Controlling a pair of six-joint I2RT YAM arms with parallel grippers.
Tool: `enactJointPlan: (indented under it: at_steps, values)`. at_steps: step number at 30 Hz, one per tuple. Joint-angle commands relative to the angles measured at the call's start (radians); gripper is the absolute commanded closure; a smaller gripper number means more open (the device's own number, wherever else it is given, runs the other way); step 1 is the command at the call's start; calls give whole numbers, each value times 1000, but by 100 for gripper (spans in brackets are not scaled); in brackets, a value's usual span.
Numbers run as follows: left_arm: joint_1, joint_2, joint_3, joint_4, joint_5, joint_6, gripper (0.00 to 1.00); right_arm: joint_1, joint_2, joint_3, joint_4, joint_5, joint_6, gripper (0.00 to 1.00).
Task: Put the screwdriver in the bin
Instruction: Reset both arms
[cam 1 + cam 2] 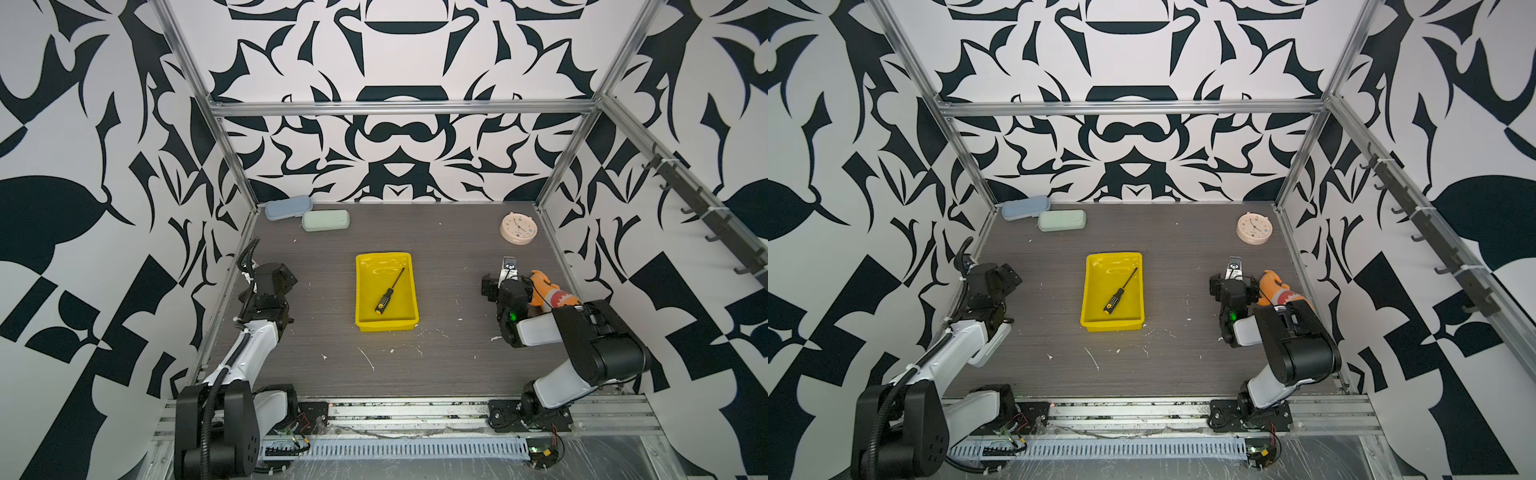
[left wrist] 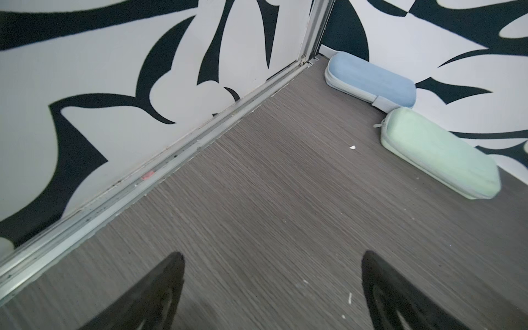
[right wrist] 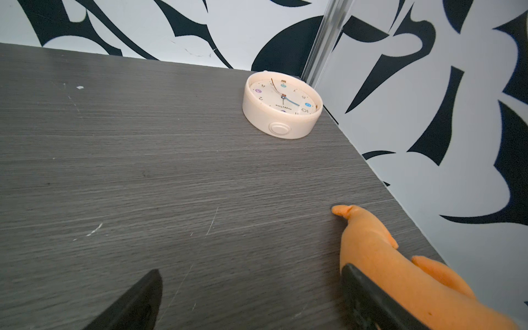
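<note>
Black-and-white patterned walls and aluminium framing enclosed a grey wood-grain tabletop [image 1: 436,365] flecked with pale scuffs. At its left edge the left arm sat folded, elbow raised and wrist aimed at the far left corner; its left end effector [image 2: 273,257] hung low over bare board with its fingers [image 2: 171,274] spread wide and nothing between them. Ahead of it, against the back wall, lay a pale blue case [image 2: 371,80] and a pale green case [image 2: 440,154], end to end and nearly touching. At the opposite edge the right arm was doubled back on itself, forearm low and pointing toward the far right corner. The right end effector [image 3: 251,271] was likewise released, jaws fully parted and empty; an orange plush toy [image 3: 371,257] lay just beside its outer finger, and whether the two touched could not be told. Beyond it, near the corner, a cream clock [image 3: 283,105] lay face up. Between the two end effectors and well apart from both, the yellow bin [image 1: 405,307] rested mid-tabletop, and the screwdriver [image 1: 388,293] lay flat inside it on a diagonal, its shaft tip farther from the arms' bases than its handle, as seen in both top views [image 1: 1120,291].
</note>
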Motion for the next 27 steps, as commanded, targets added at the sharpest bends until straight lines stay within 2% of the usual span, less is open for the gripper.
enactJointPlan:
  at_steps: [1,4,6,13,20,24,27]
  values:
    - [3,30,-78,209,-14,116,1,1,-8,22,5,-1,5,0]
    - [2,50,-161,390,116,229,1,2,-7,22,4,0,6,0]
    - [3,38,-185,424,154,236,1,2,-8,21,3,0,5,0]
    - [2,46,-207,472,145,235,1,2,-8,20,3,-1,5,1]
    - [2,126,-165,504,184,263,1,2,-8,21,4,-1,5,1]
    - [3,202,-147,571,251,296,1,2,-8,22,4,0,6,1]
    - [2,227,-120,555,286,320,1,2,-8,21,4,0,6,1]
